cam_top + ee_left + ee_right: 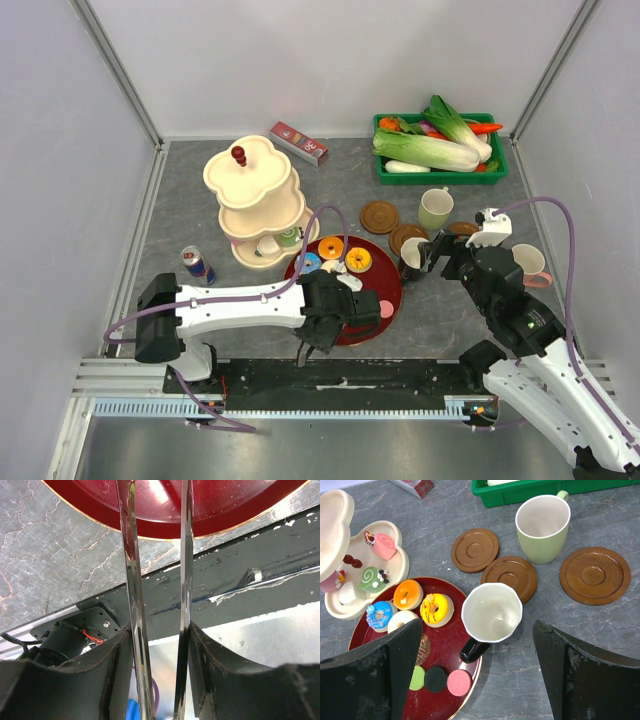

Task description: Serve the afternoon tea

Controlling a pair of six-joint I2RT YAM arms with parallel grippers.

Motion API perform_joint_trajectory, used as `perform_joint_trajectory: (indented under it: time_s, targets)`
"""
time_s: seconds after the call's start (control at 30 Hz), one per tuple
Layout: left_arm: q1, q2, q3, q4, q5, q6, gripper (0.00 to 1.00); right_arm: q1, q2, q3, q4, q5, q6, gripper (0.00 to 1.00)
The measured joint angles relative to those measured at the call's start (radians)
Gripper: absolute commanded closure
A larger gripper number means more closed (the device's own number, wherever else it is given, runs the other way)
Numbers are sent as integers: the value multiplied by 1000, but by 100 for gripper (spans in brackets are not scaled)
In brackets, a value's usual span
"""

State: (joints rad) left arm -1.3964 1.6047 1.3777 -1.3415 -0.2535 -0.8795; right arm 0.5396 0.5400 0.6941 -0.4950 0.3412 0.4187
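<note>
A dark red plate (388,288) holds toy donuts (436,609) and flat round sweets (458,682). My left gripper (159,630) is closing on metal tongs (131,580) at the plate's near rim (165,527). The two blades stand apart with nothing between them. A black mug (491,612) with a white inside stands at the plate's right edge, handle over the rim. My right gripper (476,630) hangs open above it, one finger on each side. A pale green mug (542,527) stands beyond three brown coasters (509,577). Swirl cakes (384,545) sit on the cream tiered stand (250,190).
A green crate (388,175) of leafy vegetables stands at the back right. A drink can (197,264) stands left of the stand, a red box (299,143) behind it. A white mug (530,265) with a pink handle is right of my right arm. The black base rail (240,555) runs under the left gripper.
</note>
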Motion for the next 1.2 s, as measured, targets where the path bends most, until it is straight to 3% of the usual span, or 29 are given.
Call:
perform_joint_trajectory:
  time_s: [0.47, 1.2]
  targets:
    - [0, 0, 0, 0, 1, 0, 57, 0, 0, 0, 0, 0, 0, 2]
    - [2, -52, 45, -1, -81, -20, 58, 0, 1, 0, 0, 0, 0, 2]
